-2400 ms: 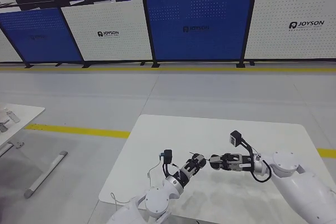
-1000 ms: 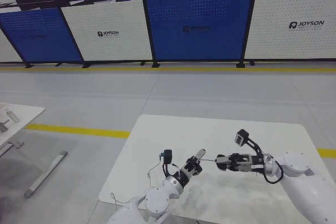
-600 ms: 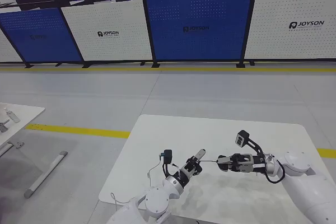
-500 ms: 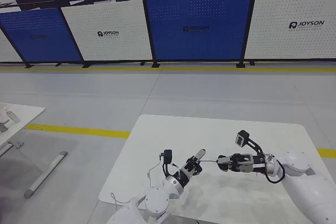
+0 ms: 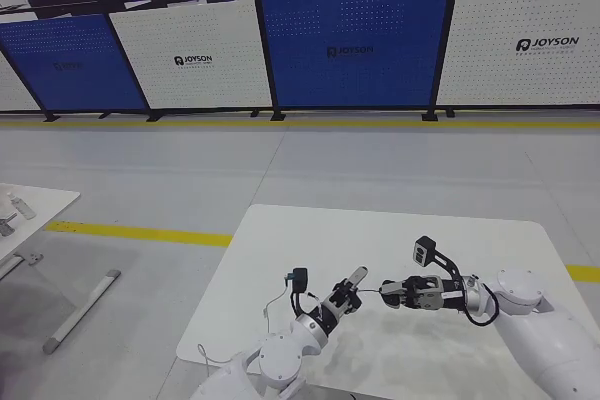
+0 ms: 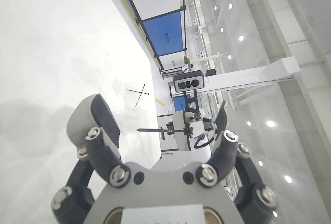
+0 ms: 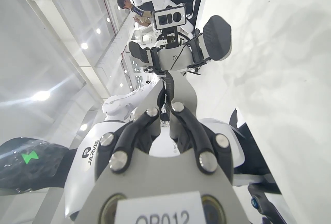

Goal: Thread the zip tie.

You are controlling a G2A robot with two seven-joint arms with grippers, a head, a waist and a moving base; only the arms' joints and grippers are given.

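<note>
Two claws well inside table [image 5: 400, 235] edges: left claw [image 6: 163, 108] wide, right claw [image 7: 166, 80] tight on zip tie [image 6: 155, 130].

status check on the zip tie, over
Left gripper open, empty. Right gripper shut on zip tie, tip aimed at the left one. Nothing between them; two loose ties crossed on table.

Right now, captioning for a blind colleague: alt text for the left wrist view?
The left gripper, fingers open, faces the right gripper, which holds a black zip tie pointing toward it over the white table.
</note>
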